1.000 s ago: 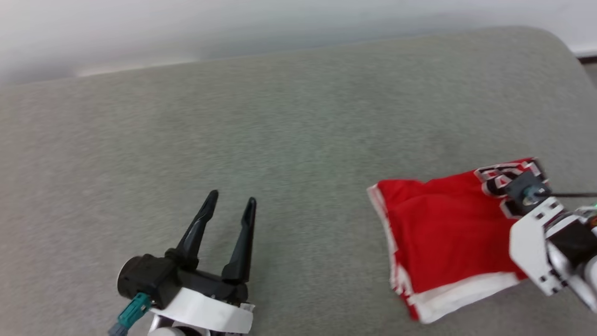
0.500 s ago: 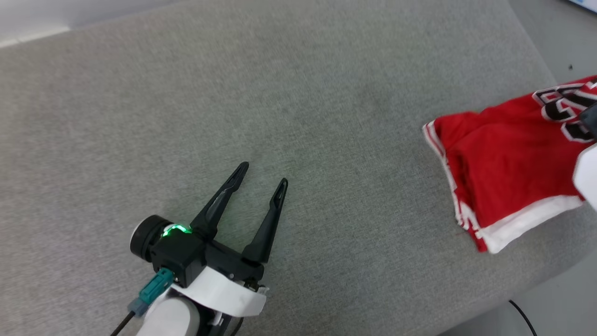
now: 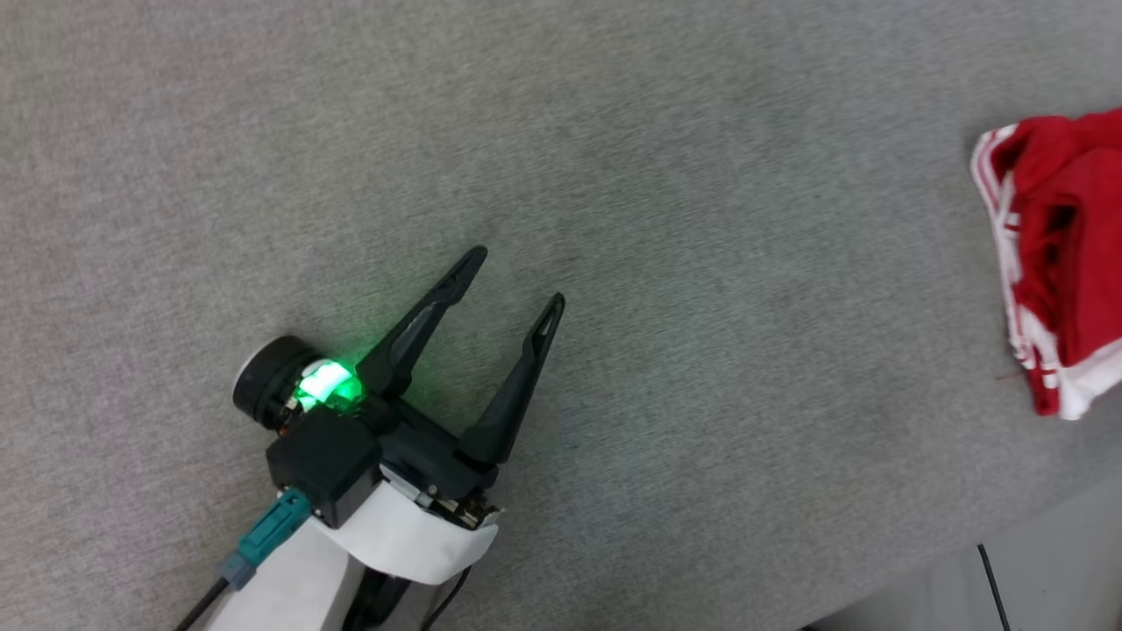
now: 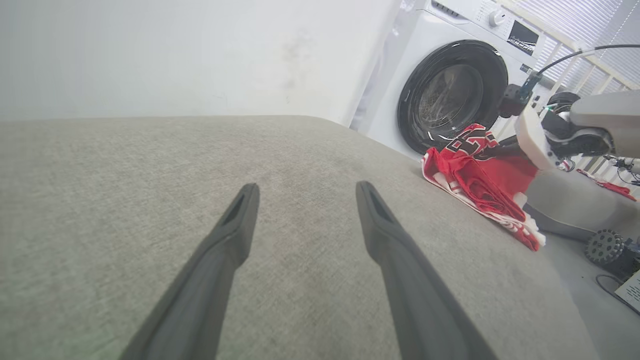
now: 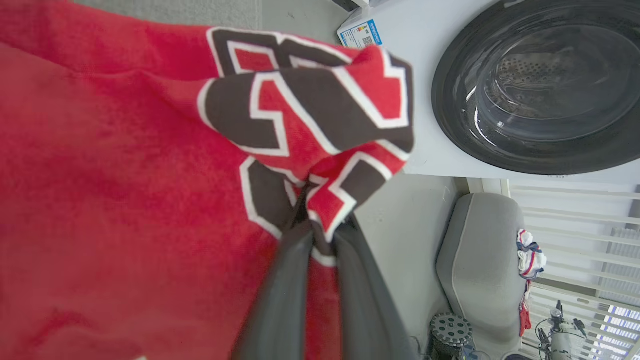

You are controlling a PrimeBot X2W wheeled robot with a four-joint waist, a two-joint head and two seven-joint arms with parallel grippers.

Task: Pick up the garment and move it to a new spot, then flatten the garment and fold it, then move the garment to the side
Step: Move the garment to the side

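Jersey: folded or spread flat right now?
Folded and bunched, not flat: the red jersey shows stacked layers at its striped edge, and the right gripper pinches its lettered part.

The head camera tilted down, and the whole view shifted with it. On the grey cushion [image 3: 701, 175], the garment [image 3: 1065, 289], which had lain folded, was drawn to the cushion's right edge by the right gripper [image 5: 320, 227] and bunched up. The left gripper [image 3: 517, 277] rolled at the wrist, turning its green light [image 3: 326, 383] upward.
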